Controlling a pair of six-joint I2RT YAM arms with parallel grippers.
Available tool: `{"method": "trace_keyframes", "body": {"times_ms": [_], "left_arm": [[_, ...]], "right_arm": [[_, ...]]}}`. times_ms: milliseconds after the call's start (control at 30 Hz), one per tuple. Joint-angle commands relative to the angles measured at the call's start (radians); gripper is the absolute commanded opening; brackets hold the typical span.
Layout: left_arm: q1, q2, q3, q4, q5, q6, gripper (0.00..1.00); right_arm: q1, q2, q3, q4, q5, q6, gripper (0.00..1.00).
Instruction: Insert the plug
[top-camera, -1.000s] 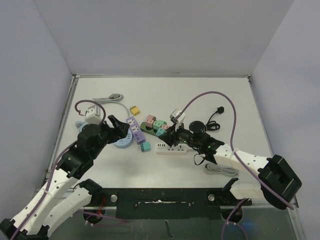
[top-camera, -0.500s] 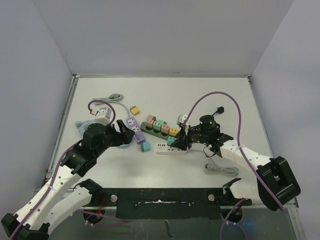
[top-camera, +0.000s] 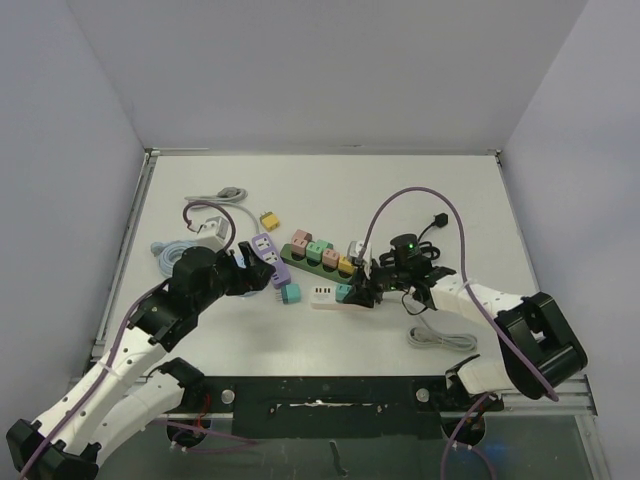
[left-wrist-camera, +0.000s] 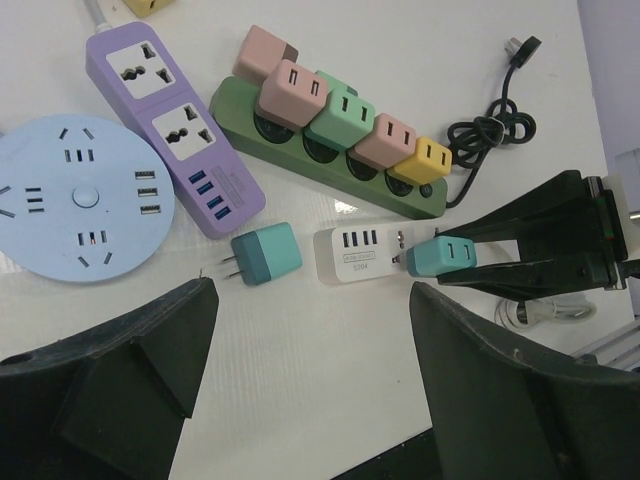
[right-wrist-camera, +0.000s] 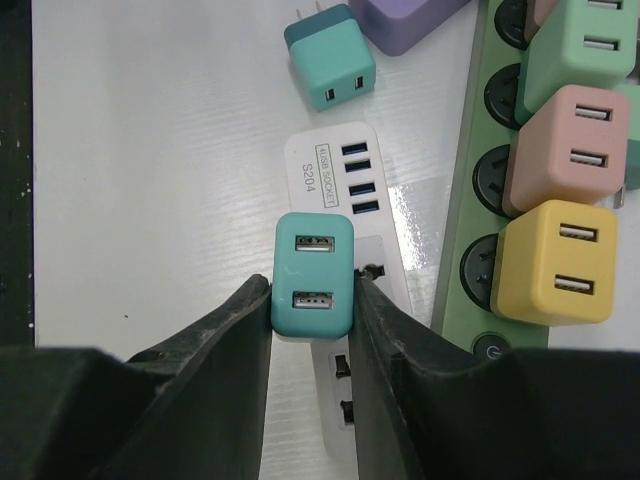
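— Where is the teal plug (right-wrist-camera: 313, 275)?

— Clenched between the fingers of the right gripper (right-wrist-camera: 312, 290), around the middle of the tabletop (top-camera: 330, 190). It is over the socket end of the white power strip (right-wrist-camera: 345, 180). Whether its prongs are in a socket cannot be told.

— What crowds it?

— The green strip (right-wrist-camera: 458, 300) lies just beside the white one, on the side toward the far edge. Its yellow adapter (right-wrist-camera: 555, 262) is the nearest block (pink and green ones follow along the row). A loose teal charger (left-wrist-camera: 265, 253) lies off the white strip's USB end. Past that, toward the left edge, sit the purple strip (left-wrist-camera: 170, 130) and a round blue socket hub (left-wrist-camera: 80, 195).

— And the left gripper (left-wrist-camera: 312, 300)?

— Released, jaws wide, holding nothing, above bare tabletop on the near side of the charger.

— Any open room?

— The near side of the white strip is bare toward the near edge. A black cord (left-wrist-camera: 480, 130) coils toward the right edge, and a grey cable (top-camera: 440, 338) lies near the near-right corner.
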Motion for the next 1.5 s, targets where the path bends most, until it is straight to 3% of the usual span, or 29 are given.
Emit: {"method": "trace_keyframes", "body": {"times_ms": [0, 267, 633, 867, 1067, 1267, 1367, 1467], "left_arm": [[0.006, 0.003, 0.002, 0.067, 0.017, -0.01, 0.76], [0.006, 0.006, 0.001, 0.069, 0.011, -0.012, 0.76], [0.006, 0.0, -0.005, 0.067, 0.004, -0.008, 0.76], [0.006, 0.0, -0.003, 0.07, -0.004, -0.006, 0.76], [0.008, 0.007, -0.007, 0.074, -0.003, -0.007, 0.76], [0.007, 0.012, -0.006, 0.073, -0.013, -0.006, 0.76], [0.007, 0.015, -0.005, 0.067, -0.023, -0.009, 0.76], [0.007, 0.023, -0.005, 0.048, -0.047, -0.017, 0.76]], "right_arm": [[-0.007, 0.021, 0.037, 0.023, 0.0, -0.075, 0.0], [-0.007, 0.086, 0.037, 0.065, 0.012, -0.101, 0.0], [-0.007, 0.119, 0.062, -0.011, -0.038, -0.168, 0.0], [0.069, 0.195, 0.071, 0.051, 0.126, -0.127, 0.03], [0.082, 0.277, 0.019, 0.213, 0.146, -0.03, 0.0], [0.094, 0.319, 0.035, 0.199, 0.213, -0.012, 0.0], [0.094, 0.234, 0.039, 0.234, 0.255, 0.083, 0.24], [0.094, 0.125, 0.098, 0.2, 0.314, 0.21, 0.4]]}}
